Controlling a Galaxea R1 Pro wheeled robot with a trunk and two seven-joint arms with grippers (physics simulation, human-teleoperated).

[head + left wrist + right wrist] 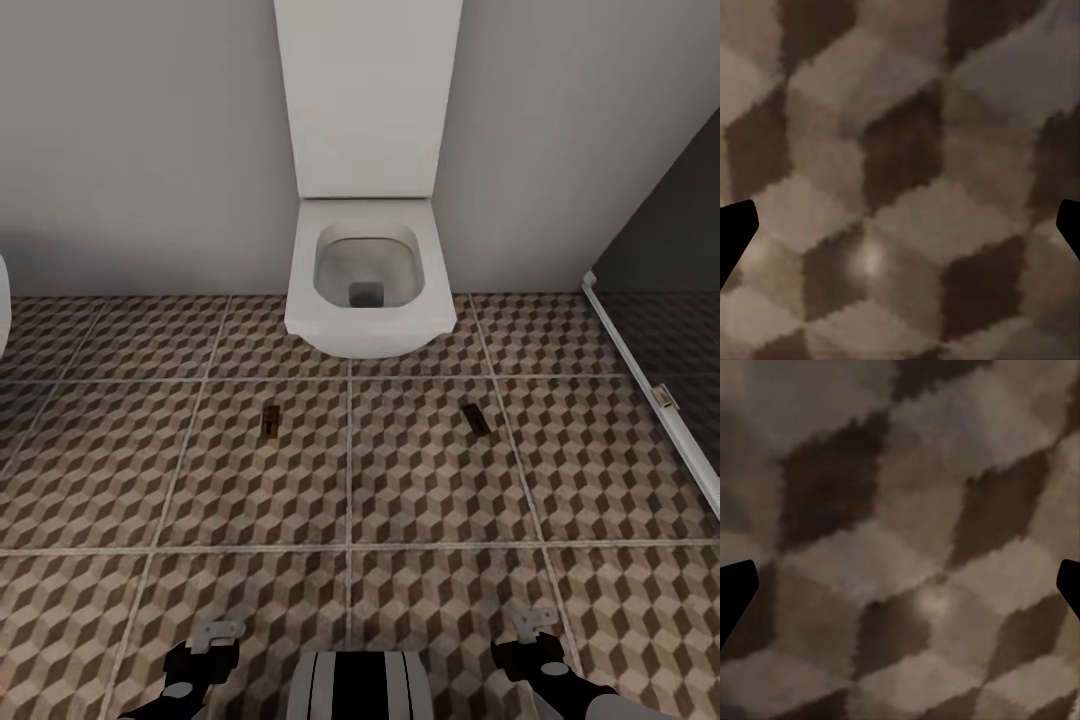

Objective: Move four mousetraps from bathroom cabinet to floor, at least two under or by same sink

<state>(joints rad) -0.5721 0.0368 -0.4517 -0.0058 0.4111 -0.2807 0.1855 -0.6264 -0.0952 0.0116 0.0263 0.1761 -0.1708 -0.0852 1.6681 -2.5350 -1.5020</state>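
Bathroom floor [420, 480]: two small, indistinct mousetraps [269, 422].

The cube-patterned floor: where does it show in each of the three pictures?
Head view: the bathroom floor covers the lower half, below the toilet.
Left wrist view: close up, beyond the open left claw.
Right wrist view: close up, beyond the open right claw.
Shared landmark: the cube pattern.

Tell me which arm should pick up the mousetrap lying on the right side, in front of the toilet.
Right. That mousetrap lies on the floor almost straight ahead of the right gripper, whose fingers are open and empty. The left gripper would have to cross the body; it sits nearer the other mousetrap.
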